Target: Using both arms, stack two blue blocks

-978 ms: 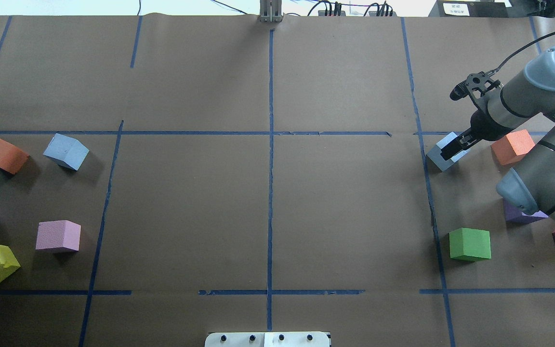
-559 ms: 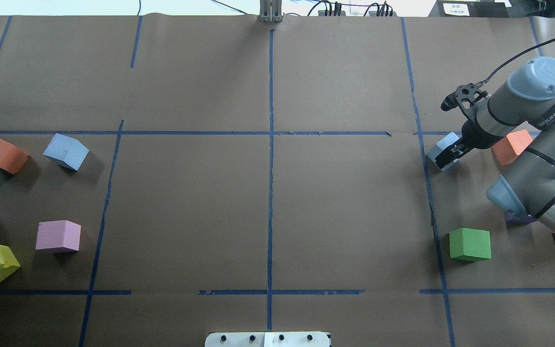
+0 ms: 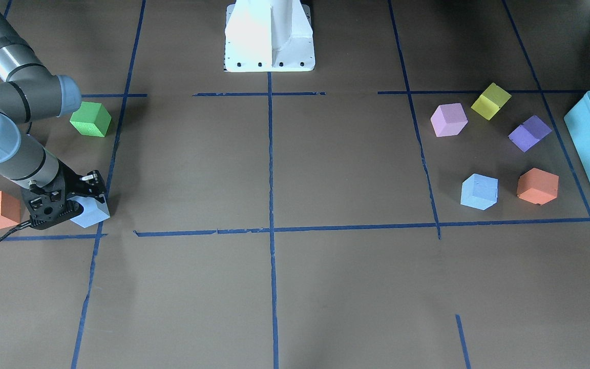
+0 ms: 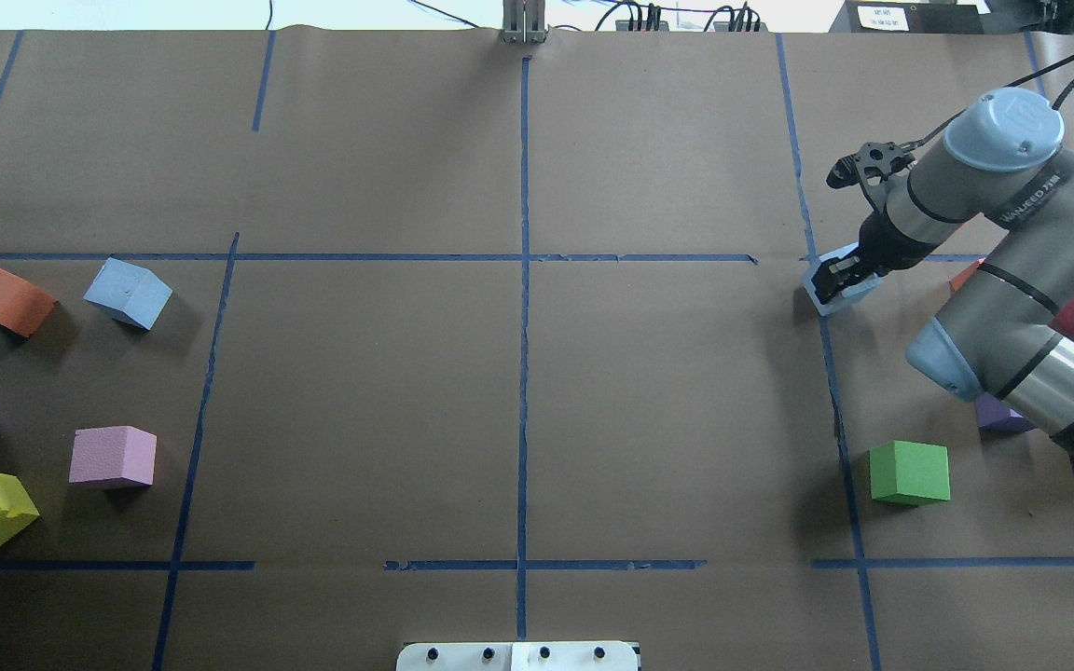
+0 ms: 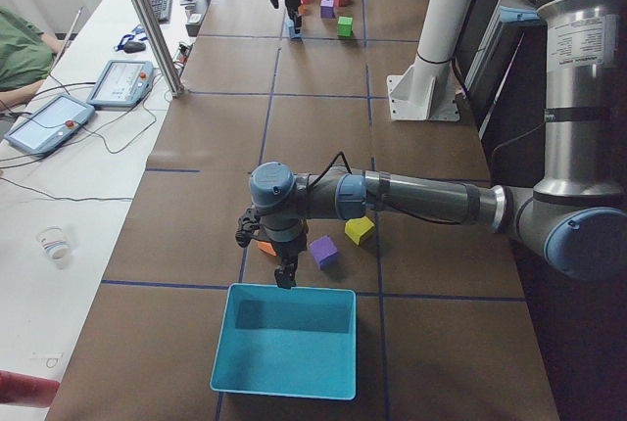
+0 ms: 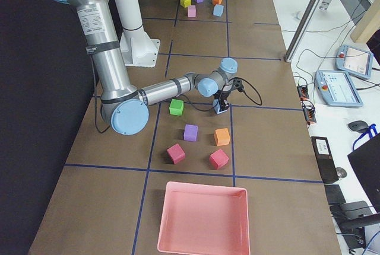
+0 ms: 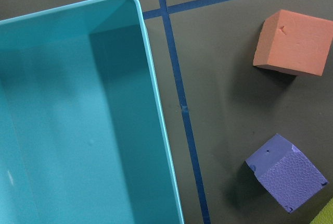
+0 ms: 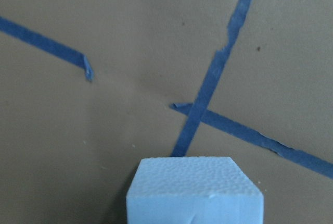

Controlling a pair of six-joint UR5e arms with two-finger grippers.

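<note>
- Since the right gripper has moved tablewards-centre in the last sec, jaws clamped on its blue block, I reckon the grasp's just done; block still sits on the table beyond the green cube.
- 2nd blue block: far across from green cube, untouched.
- Left gripper: can't tell open/closed.

The right arm and the left arm are silver-grey tubes with darker grey joint housings, black bands and rounded pale blue caps dotted with small screws. White lettering runs along one black band. The right gripper and left gripper are black; a thin black cable loops from the right wrist
</note>
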